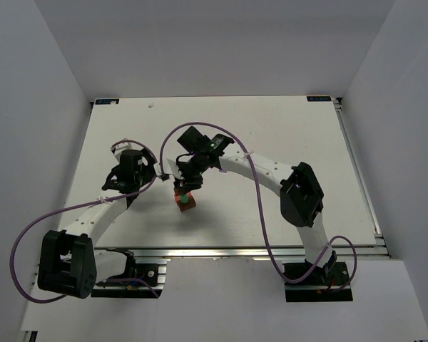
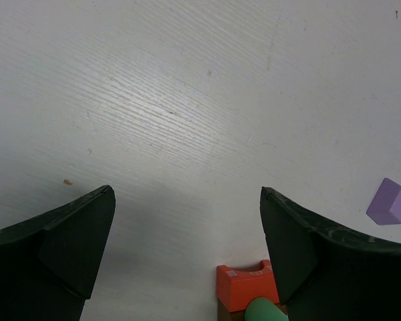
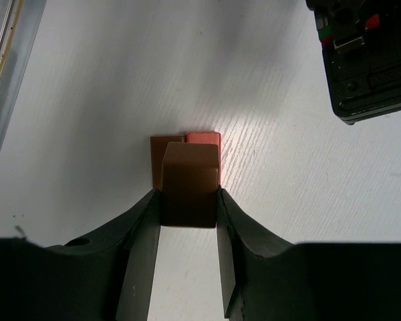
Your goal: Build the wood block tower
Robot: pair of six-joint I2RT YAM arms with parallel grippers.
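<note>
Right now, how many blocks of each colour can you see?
red-orange block: 1
brown block, plus another behind it: 2
green block: 1
lilac block: 1
Total: 5

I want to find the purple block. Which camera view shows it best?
The left wrist view: the purple block lies alone on the table, fully visible near the right edge. I can see only a bit of it in the top view, and cannot see it in the right wrist view.
</note>
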